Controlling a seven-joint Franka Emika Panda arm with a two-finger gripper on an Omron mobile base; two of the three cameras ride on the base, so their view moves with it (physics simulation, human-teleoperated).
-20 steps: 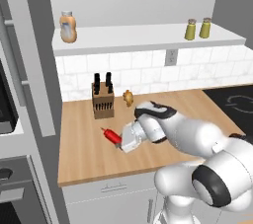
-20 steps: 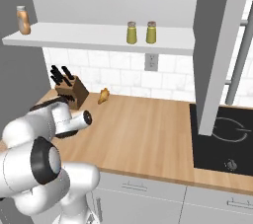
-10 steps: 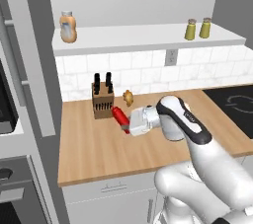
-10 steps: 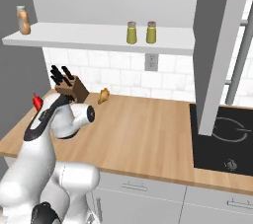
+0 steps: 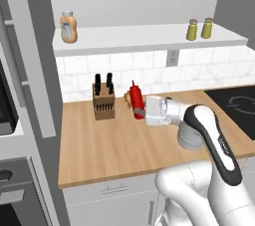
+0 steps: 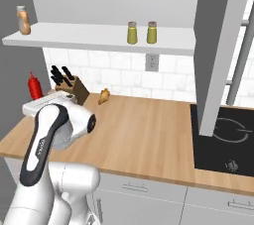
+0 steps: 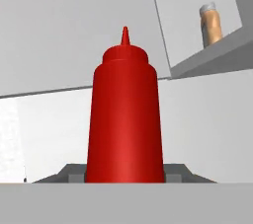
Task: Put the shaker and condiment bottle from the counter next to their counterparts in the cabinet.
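White Franka arm [image 5: 199,130] reaches out level above the counter, elbow bent, wrist horizontal. Two-finger gripper [image 5: 141,114] clamped on the slim red squeeze bottle [image 5: 135,99], held upright, lifted.

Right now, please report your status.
End effector shut on condiment bottle, bottle upright above counter. Both shakers on cabinet. Orange bottle far left. Path clear.
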